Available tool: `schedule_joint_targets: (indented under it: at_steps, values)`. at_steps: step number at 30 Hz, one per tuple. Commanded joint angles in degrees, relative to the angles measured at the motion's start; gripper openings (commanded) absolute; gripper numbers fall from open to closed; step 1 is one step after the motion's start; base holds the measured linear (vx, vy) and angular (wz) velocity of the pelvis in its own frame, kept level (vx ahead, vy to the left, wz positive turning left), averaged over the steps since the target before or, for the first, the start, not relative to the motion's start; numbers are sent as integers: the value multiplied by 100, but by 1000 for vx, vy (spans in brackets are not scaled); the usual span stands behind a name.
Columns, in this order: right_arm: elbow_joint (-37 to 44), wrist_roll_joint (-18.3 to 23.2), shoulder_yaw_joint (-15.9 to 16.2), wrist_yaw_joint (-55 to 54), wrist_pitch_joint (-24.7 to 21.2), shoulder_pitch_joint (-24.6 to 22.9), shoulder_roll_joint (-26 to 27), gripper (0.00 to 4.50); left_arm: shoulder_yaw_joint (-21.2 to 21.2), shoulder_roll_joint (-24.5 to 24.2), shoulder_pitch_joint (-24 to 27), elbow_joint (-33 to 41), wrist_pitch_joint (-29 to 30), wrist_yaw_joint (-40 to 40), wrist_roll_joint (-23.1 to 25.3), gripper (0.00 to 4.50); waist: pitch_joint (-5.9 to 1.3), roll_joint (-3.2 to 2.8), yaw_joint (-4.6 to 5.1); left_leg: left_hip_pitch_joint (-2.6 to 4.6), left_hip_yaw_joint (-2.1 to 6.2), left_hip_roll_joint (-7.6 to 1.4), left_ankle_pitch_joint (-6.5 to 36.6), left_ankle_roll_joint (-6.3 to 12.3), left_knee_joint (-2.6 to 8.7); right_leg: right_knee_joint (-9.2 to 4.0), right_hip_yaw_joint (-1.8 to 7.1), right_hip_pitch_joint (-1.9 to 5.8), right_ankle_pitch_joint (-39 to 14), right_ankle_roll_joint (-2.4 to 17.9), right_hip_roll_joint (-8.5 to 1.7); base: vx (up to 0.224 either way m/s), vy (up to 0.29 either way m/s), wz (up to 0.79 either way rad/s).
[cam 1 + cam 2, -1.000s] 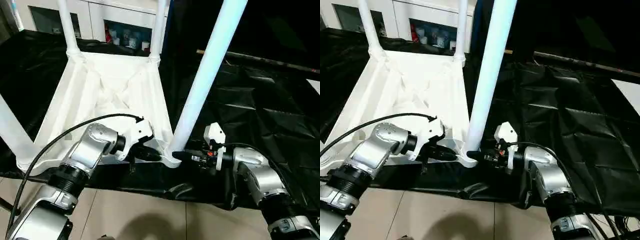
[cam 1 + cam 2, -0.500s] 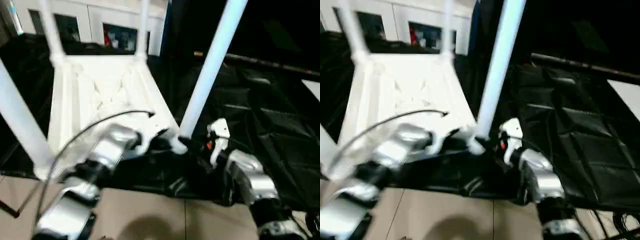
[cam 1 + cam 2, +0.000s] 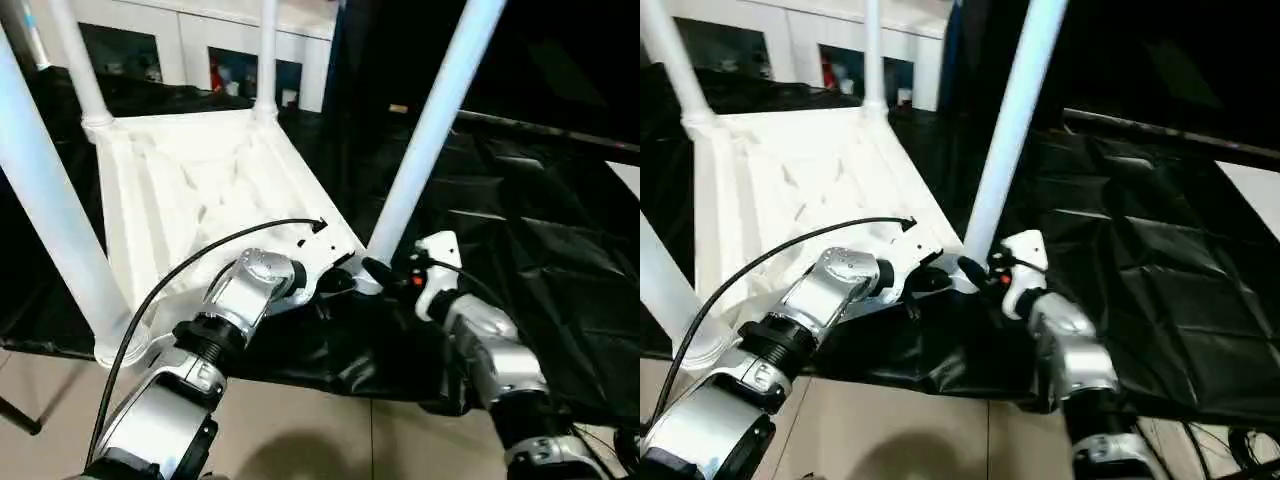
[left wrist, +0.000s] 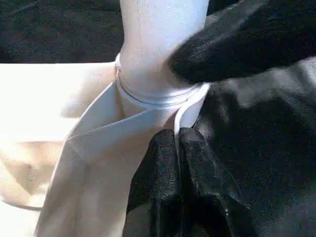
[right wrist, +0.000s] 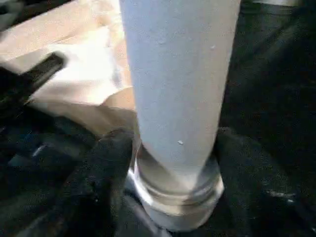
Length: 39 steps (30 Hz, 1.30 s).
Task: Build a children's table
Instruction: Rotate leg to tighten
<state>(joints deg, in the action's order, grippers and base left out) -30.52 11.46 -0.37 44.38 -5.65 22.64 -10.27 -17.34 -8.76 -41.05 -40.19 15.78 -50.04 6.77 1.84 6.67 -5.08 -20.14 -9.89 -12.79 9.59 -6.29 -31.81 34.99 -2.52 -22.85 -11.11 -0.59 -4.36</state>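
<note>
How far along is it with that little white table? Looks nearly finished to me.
Nearly. Done: the tabletop lies underside up on the black-draped work table, and all four legs stand in its corner sockets. In hand: the near right leg, with the right gripper at its base and the left gripper shut by that corner's rim. Left: probably seating that leg fully, then turning the table upright.

tabletop [image 3: 190,190] turned — near leg [image 3: 425,135] shifted right
</note>
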Motion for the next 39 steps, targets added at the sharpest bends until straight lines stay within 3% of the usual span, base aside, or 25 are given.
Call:
schedule_joint_targets:
  at_steps: [1,6,7,9,12,13,14,17,18,27,33,36,37,38,39]
  values:
    - [248,58,581,917,-66,-3,-14,309,-46,-59,268,-48,-270,-487,-231,0,-224,9,-24,-41,-25,-35,1430,247,333,-527,176,213,-1759,763,-299,0,0,0]
    - [184,-8,652,1296,136,81,-335,309,-89,-439,514,309,-365,-1402,-507,0,-208,10,1,-53,-17,-50,1501,198,354,-522,170,211,-1986,793,-316,0,0,0]
    - [163,14,659,1429,146,110,-400,309,-112,-562,590,454,-306,-1666,-587,0,-210,0,-11,-15,-14,-60,1588,168,353,-536,167,188,-2100,779,-319,0,0,0]
    - [158,73,669,1712,129,144,-456,309,-120,-697,665,626,-202,-1907,-654,0,-196,-9,6,-7,-18,-68,1687,159,365,-547,178,160,-2186,797,-314,0,0,0]
    - [191,95,696,1869,81,139,-481,309,-130,-765,707,696,-165,-1976,-656,0,-213,-15,-23,27,-39,-81,1568,179,345,-500,193,140,-1811,923,-309,0,0,0]
    - [177,64,765,1992,101,141,-501,309,-124,-831,755,746,-168,-2068,-659,0,-209,-13,-19,5,-40,-76,1528,184,351,-480,186,159,-1662,969,-301,0,0,0]
    - [176,53,787,2026,118,132,-501,294,-115,-850,779,770,-181,-2094,-658,0,-208,25,-13,-18,-39,-70,1491,183,352,-474,180,180,-1649,961,-300,0,0,0]
    - [149,94,815,2099,125,131,-469,274,-101,-878,818,809,-168,-2129,-665,0,-223,9,-16,-11,-48,-63,1358,190,338,-451,188,188,-1470,979,-305,0,0,0]
    - [141,110,835,2123,139,127,-465,262,-102,-900,849,858,-156,-2147,-672,0,-225,40,-20,-5,-59,-60,1304,211,327,-448,188,188,-1417,987,-303,0,0,0]
    - [125,129,858,2317,144,95,-447,200,-90,-972,964,1032,-49,-2229,-647,0,-219,29,-19,-8,-57,-59,1300,208,329,-456,189,190,-1593,908,-308,0,0,0]
    - [58,41,763,1768,103,-17,-283,196,-35,-805,836,781,-7,-1687,-426,0,-218,13,-17,-3,-59,-57,1284,207,331,-449,188,188,-1488,946,-299,0,0,0]
    - [-24,-159,707,1062,110,-108,-69,196,85,-537,577,353,8,-933,-228,0,-189,14,-20,35,-60,-48,1537,103,345,-516,192,147,-1978,824,-312,0,0,0]
    - [-29,-230,636,586,37,-162,111,196,169,-345,410,115,26,-488,-160,0,-186,14,-4,6,-36,-37,1630,-1,365,-546,185,153,-2325,673,-308,0,0,0]
    - [-22,-247,603,407,12,-180,186,196,195,-273,351,40,35,-344,-144,0,-185,24,3,21,-39,-35,1694,-20,358,-565,190,133,-2453,624,-311,0,0,0]
    - [63,-180,477,-36,-129,-215,459,196,261,-17,170,-179,94,149,-91,0,-193,-9,-1,29,-15,-31,1778,-40,361,-580,193,137,-2666,558,-335,0,0,0]
